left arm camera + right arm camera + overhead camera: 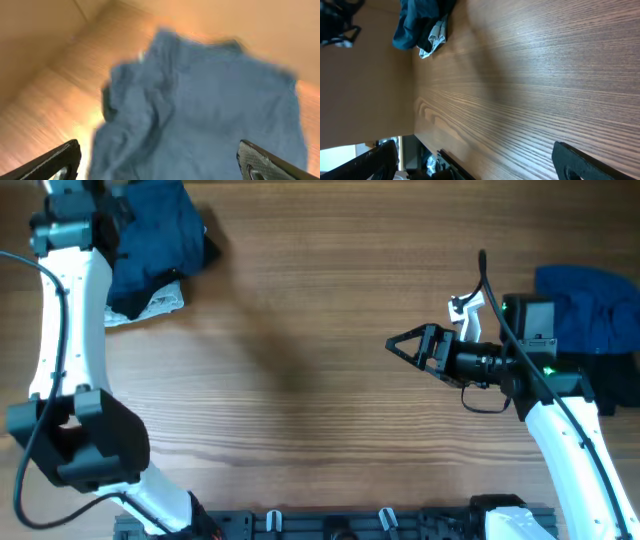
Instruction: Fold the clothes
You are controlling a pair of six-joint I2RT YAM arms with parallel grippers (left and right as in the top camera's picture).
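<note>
A pile of crumpled blue clothes point(155, 240) with a white garment point(160, 302) under its edge lies at the table's far left. My left gripper is above that pile, its fingertips hidden under the arm in the overhead view. In the left wrist view its jaws point(160, 162) are open and empty, with blue cloth point(210, 105) in the middle and right of the frame, blurred. A second pile of blue and dark clothes point(590, 315) lies at the right edge. My right gripper point(395, 345) is open and empty over bare wood, pointing left. The right wrist view shows the left pile point(422, 22) far off.
The wooden table point(320, 380) spreads between the two piles. A black rail with clips point(330, 525) runs along the near edge. The left arm's base point(85, 435) stands at the near left, the right arm's base point(510, 515) at the near right.
</note>
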